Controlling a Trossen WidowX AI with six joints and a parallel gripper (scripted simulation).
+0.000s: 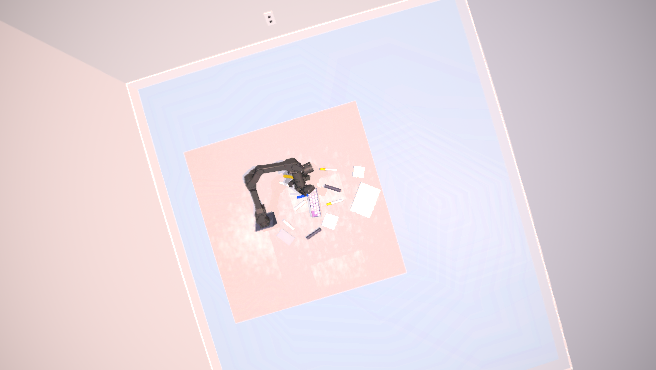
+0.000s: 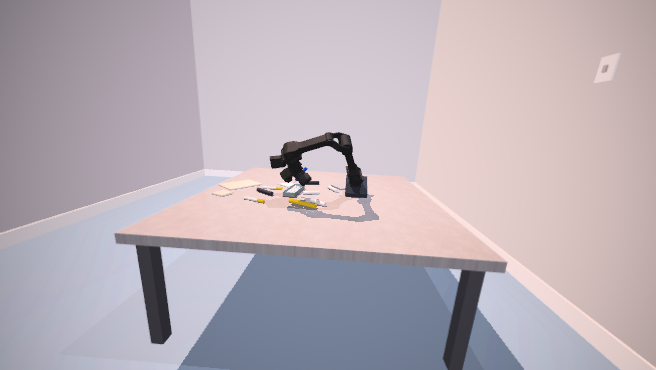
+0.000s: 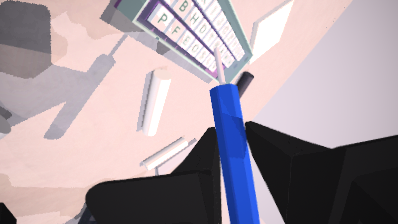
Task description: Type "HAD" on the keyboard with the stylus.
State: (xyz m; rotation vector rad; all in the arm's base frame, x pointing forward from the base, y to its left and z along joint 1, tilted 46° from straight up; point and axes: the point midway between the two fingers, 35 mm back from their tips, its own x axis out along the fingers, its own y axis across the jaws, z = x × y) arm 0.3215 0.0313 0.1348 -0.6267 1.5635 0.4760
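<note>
Fingers pinching blue stylus [image 3: 232,140]; tip hovers over keyboard [image 3: 200,35] edge. Next: line up on H, press.

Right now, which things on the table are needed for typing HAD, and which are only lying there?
Needed:
- stylus, blue, shut in the gripper
- keyboard

Only lying there:
- white cylinder
- yellow pens
- dark bars
- white sheets
</note>
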